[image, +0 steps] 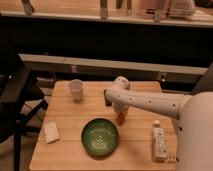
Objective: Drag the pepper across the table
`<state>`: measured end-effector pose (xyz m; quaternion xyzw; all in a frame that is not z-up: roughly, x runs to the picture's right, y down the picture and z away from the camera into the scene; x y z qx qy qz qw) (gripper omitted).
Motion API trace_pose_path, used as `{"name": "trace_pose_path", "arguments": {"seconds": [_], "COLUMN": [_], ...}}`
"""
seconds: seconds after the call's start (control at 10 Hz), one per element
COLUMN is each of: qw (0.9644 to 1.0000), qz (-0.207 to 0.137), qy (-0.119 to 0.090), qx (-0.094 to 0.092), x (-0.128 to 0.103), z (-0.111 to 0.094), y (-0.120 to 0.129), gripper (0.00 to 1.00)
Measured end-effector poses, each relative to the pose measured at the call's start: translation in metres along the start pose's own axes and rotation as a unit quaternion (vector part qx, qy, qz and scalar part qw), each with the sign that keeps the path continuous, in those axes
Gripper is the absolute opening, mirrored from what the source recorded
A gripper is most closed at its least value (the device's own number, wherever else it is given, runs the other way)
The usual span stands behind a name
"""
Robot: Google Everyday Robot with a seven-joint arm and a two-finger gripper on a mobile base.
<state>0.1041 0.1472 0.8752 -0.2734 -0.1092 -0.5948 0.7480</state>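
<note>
White robot arm's gripper (pixel 120 113) lowered onto small orange-red pepper (pixel 120 118), apparently clamped on it, mid light wooden butcher-block table (pixel 70 125), beside round green bowl (pixel 100 136), black rectangular remote (pixel 106 97) behind

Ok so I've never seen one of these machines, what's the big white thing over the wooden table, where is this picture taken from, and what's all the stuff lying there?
The big white shape is a robot's single arm, reaching in from the right. Its gripper, a two-finger claw, hangs down at the arm's end, right over a small orange-red tapered pepper; whether it actually grips the pepper is hidden.

The one picture looks down from above and in front of the square light wooden table; its mounting is not known.

On the table: a round green bowl near the front, a white paper cup at the back left, a small pale packet at the front left, a white bottle lying flat on the right, and a black rectangular remote partly behind the arm.
</note>
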Motion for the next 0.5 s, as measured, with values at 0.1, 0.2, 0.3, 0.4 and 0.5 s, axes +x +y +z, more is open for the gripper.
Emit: {"name": "trace_pose_path", "arguments": {"seconds": [0.1, 0.2, 0.3, 0.4, 0.5], "qw": [1.0000, 1.0000, 0.9999, 0.9999, 0.9998], "qz": [-0.006, -0.009, -0.011, -0.015, -0.022], "qy": [0.000, 0.000, 0.000, 0.000, 0.000], "qx": [0.000, 0.000, 0.000, -0.001, -0.001], "x": [-0.002, -0.003, -0.003, -0.001, -0.001], "z": [-0.002, -0.004, -0.005, -0.005, -0.006], "y": [-0.010, -0.018, -0.021, -0.022, -0.028], "gripper": [0.00, 0.00, 0.00, 0.00, 0.00]}}
